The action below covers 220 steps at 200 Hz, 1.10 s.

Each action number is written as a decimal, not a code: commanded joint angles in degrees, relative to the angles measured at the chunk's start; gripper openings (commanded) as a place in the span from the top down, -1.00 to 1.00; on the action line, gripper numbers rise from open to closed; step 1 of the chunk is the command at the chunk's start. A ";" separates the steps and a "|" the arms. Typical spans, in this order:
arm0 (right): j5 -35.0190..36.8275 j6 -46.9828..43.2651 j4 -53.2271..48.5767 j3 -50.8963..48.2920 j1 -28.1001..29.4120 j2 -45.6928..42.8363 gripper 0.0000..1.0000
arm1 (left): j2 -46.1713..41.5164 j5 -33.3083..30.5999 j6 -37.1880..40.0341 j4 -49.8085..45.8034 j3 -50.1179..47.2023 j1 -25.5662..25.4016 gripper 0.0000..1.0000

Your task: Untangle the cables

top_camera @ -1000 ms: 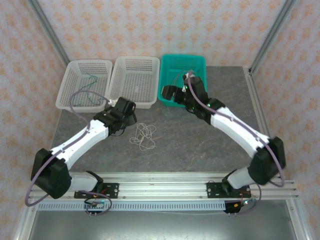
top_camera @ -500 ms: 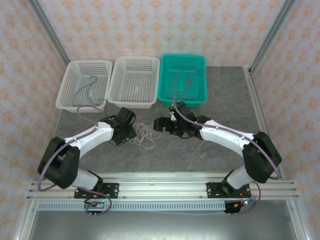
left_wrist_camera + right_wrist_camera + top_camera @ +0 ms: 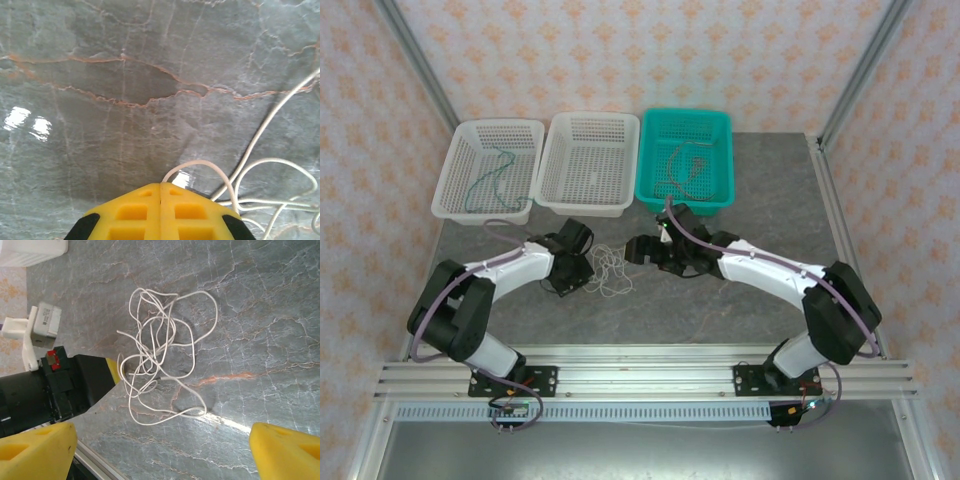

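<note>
White cable (image 3: pixel 610 272) is found tangled mid-tabletop (image 3: pixel 760 200), between both grippers. Left gripper (image 3: pixel 160 192) is closed at the tangle's left edge, a strand seemingly pinched at its tips. Right gripper (image 3: pixel 642 250), spread wide and empty, is held just right of the tangle, apart from it.

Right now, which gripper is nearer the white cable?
Left. The left gripper is shut on a loop at the left edge of the white cable; the right gripper hangs open just right of it, apart.
</note>
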 commanded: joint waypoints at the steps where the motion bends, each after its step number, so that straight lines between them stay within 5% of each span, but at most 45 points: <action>1: -1.52 -0.99 -1.40 1.18 0.75 2.53 -0.80 | -2.53 1.50 1.18 1.51 0.54 -0.27 1.00; 41: 4.12 -6.22 -6.08 7.16 5.11 8.73 -0.84 | -6.77 3.94 5.07 0.57 3.32 -0.21 1.00; 86: 2.65 -5.36 -4.15 13.48 6.59 18.36 -0.72 | -10.40 4.62 10.66 -3.00 7.91 -0.21 1.00; 122: 6.15 -6.86 -5.83 15.43 6.68 21.81 -0.37 | -13.33 3.00 13.76 -6.34 11.00 0.10 1.00; 138: 10.43 -7.82 -6.64 14.52 6.68 21.70 0.09 | -14.59 1.52 15.34 -9.21 12.91 1.52 1.00; 154: 14.88 -7.97 -7.92 13.49 6.68 21.49 0.27 | -16.22 1.69 16.34 -10.14 14.28 3.31 1.00; 174: 19.88 -6.87 -9.31 12.08 6.22 20.35 0.76 | -17.75 1.55 18.22 -11.62 16.84 5.03 1.00; 220: 24.35 -2.45 -6.34 3.49 2.05 13.14 1.00 | -18.21 0.21 22.20 -16.50 22.38 7.73 1.00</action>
